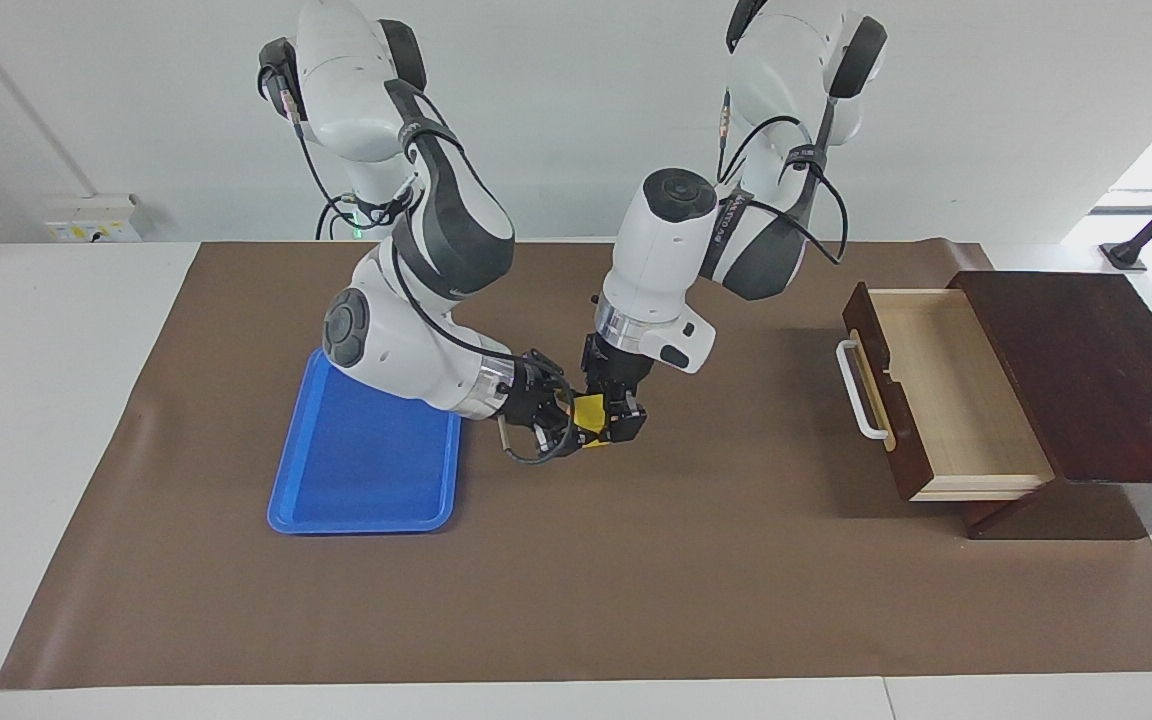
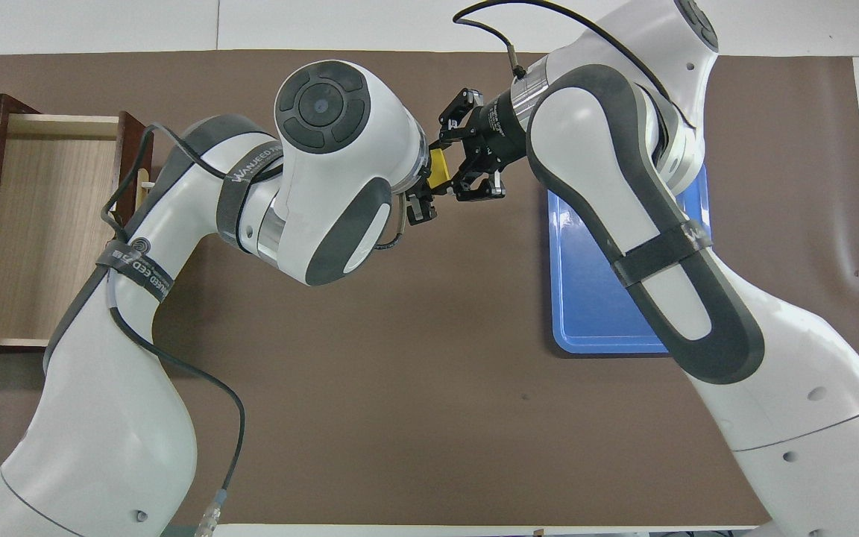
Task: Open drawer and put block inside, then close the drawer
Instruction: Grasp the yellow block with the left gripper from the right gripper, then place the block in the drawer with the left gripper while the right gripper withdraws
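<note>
- Mid-table, up off the brown mat (image 1: 636,560): the small bright yellow cube block (image 1: 591,410) sits between two grippers at once, just beside the shallow blue plastic tray (image 1: 361,455), toward the right arm's end.
- The right gripper (image 1: 561,418) comes in sideways, fingers clamped on the block; in the overhead view it shows again (image 2: 450,165), with the block (image 2: 438,165) peeking out between the two wrists.
- The left gripper (image 1: 608,425) hangs down over the block, fingers drawn in narrow around it. It looks like a grip, though I cannot see clean contact on both faces.
- Risk one: both arms holding. If either arm pulls away before the other lets go, the cube could twist in the fingers or get yanked free and drop onto the mat.
- Risk two: if the right gripper lets go while the left has only a shallow pinch near the block's edge, the cube could tip out and tumble.
- Risk three: the wrists are crowded. Any sideways retreat could knock finger links together and jog the cube.
- The dark brown wooden box's drawer (image 1: 946,390) stands pulled open at the left arm's end, pale inside empty, white bar handle (image 1: 858,390) facing the middle.
- That is well apart from the handover, so a weak grip has a long carry in which to fail, and a low carry could clip the drawer front.
</note>
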Available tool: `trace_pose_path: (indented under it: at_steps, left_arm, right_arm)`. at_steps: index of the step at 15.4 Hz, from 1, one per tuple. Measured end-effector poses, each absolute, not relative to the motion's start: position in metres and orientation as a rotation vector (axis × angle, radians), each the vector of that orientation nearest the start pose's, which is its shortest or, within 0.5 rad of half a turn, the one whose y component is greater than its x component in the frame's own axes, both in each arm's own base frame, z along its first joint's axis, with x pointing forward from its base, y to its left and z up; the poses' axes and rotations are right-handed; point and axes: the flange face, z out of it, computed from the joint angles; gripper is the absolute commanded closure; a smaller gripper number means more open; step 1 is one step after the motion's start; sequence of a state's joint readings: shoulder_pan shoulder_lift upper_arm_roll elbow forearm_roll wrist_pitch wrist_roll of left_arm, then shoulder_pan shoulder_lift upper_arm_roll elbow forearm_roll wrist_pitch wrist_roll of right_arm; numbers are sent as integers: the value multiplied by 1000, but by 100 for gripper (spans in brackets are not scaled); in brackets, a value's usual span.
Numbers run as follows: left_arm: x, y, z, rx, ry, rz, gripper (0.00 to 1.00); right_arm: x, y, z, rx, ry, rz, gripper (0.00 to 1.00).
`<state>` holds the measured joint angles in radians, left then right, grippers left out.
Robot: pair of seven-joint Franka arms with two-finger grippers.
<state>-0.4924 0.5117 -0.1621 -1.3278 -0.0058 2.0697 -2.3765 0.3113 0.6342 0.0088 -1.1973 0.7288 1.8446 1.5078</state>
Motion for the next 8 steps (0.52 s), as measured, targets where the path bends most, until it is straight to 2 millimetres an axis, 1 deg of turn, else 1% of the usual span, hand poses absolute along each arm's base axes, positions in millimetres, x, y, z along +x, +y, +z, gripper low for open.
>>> trace_pose_path:
  at_steps: [5, 6, 7, 8]
  left_arm:
    - [593, -423, 466, 1852, 2230, -101, 100]
    - [593, -423, 466, 1852, 2230, -101, 100]
    - [593, -423, 466, 1852, 2229, -101, 100]
    - [593, -423, 466, 1851, 2229, -101, 100]
  right_arm:
    - [687, 281, 433, -1998, 1662, 746, 100]
    - [687, 281, 434, -1997, 1662, 745, 76]
    - [687, 281, 434, -1997, 1662, 744, 47]
    - [687, 281, 434, -1997, 1662, 743, 0]
